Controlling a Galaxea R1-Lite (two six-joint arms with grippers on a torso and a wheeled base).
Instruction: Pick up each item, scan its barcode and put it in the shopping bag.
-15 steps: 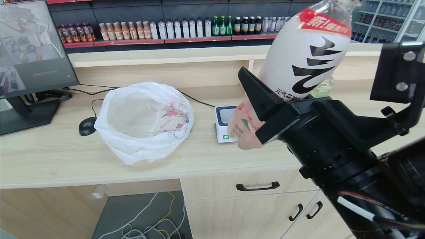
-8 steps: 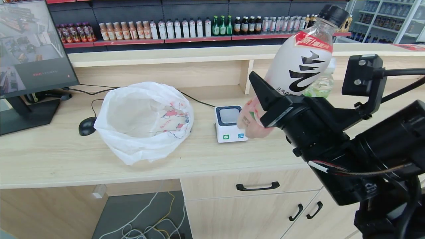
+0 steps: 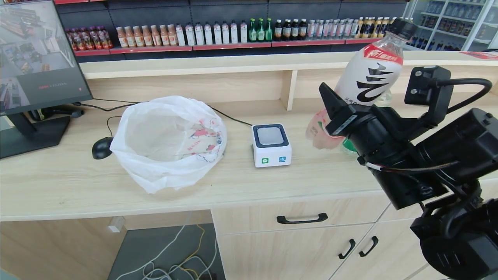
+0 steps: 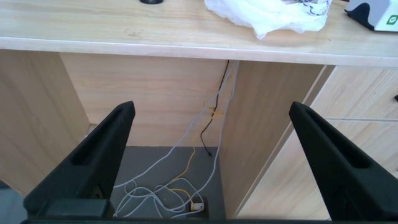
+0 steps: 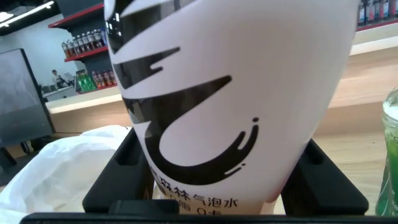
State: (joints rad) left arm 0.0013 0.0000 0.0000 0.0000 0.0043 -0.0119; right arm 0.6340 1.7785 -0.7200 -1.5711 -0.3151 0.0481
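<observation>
Below the counter's front edge, the left gripper hangs with its two black fingers spread wide and nothing between them, facing the open kneehole where loose cables lie on the floor. Right of that gap, drawer fronts carry black handles. On the counter, a white shopping bag sits open near the middle, with a small white scanner just beside it on the right, window facing up. Over the counter's right end, clear of the scanner, the right gripper is clamped on the bottle, which tilts with its black cap toward the far right corner. Its label is white with a bold black brush stroke and a red band under the neck; the lower part is pinkish. One finger covers part of that lower half, and the other finger is hidden behind the bottle. A green bottle stands behind it, mostly covered. Farther left, a black mouse touches the bag, and a monitor occupies the far left corner. Beyond the counter, a shelf of drinks lines the back wall.
</observation>
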